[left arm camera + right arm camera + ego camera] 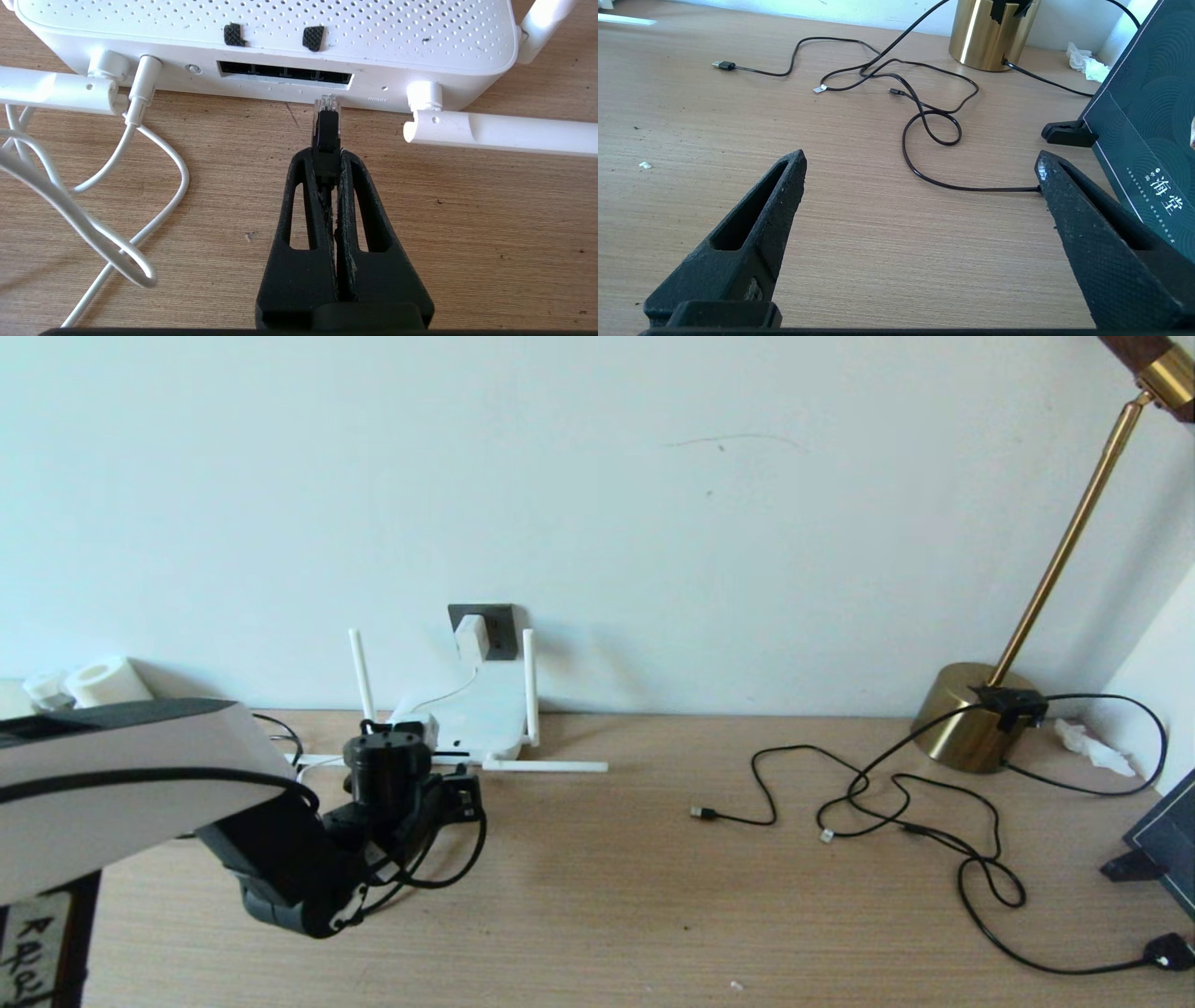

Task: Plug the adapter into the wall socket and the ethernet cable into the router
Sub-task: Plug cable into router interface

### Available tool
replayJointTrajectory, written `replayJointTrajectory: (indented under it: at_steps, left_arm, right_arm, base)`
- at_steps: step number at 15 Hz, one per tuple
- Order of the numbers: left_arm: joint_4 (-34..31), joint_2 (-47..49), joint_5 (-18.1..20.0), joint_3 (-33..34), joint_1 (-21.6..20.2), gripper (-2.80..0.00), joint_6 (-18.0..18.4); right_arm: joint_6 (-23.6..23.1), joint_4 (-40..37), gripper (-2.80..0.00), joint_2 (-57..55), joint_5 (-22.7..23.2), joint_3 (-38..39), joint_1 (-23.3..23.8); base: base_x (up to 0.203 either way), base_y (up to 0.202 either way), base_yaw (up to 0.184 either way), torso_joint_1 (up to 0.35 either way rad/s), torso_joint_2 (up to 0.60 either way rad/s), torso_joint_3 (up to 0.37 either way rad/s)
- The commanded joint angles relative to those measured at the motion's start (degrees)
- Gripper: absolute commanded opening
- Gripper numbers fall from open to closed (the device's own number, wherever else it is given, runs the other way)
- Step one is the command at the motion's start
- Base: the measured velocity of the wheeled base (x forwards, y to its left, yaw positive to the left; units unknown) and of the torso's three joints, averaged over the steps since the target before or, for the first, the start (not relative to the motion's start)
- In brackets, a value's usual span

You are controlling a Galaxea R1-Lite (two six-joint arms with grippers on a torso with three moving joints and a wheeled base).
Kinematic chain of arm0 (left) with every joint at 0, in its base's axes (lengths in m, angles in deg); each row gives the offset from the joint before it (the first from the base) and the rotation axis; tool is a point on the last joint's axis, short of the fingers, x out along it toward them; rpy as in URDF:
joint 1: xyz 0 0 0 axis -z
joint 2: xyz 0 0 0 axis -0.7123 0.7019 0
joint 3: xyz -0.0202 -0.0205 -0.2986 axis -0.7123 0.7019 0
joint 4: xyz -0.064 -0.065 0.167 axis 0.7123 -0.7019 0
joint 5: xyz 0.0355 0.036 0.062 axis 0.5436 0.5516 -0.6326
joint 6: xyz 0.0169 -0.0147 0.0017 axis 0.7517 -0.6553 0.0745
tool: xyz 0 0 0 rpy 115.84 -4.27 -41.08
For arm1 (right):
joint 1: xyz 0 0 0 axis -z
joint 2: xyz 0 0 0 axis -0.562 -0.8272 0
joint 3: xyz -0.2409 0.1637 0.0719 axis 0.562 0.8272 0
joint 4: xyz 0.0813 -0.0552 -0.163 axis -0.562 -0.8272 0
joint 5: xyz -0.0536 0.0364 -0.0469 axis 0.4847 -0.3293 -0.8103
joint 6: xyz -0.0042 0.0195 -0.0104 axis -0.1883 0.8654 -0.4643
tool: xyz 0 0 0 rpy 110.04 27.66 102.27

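Home desk setting: wooden tabletop [653, 896], brass lamp [976, 714], router [476, 719]

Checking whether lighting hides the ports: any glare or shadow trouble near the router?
Left wrist view: the router is evenly lit and its port slot reads dark, with the ethernet cable plug in the left gripper sharp. Head view: the left arm hides the ports. Right wrist view: only the lamp base glints.

adapter [471, 637]: white cube, seated in grey wall socket [498, 621] | router [261, 42]: white, flat on desk | ethernet cable [326, 128]: clear plug tip just before router's port row
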Motion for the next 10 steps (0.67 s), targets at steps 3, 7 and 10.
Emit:
replayJointTrajectory:
  at_steps: [3,7,10]
  left_arm:
    - [0.4,0.1,0.0,-0.4,0.1,-2.8,0.6]
    - [0.4,0.2,0.0,-0.4,0.1,-2.8,0.6]
    - [0.4,0.2,0.1,-0.4,0.1,-2.8,0.6]
  right_arm:
    - [-0.1,0.0,0.0,-0.1,0.0,0.0,0.0]
    - [0.0,0.0,0.0,-0.1,0.0,-0.1,0.0]
    - [0.0,0.0,0.0,-0.1,0.0,0.0,0.0]
  base:
    - [0.0,0.0,0.0,0.0,0.0,0.0]
    - [0.0,0.0,0.0,0.0,0.0,0.0]
    - [0.0,0.0,0.0,0.0,0.0,0.0]
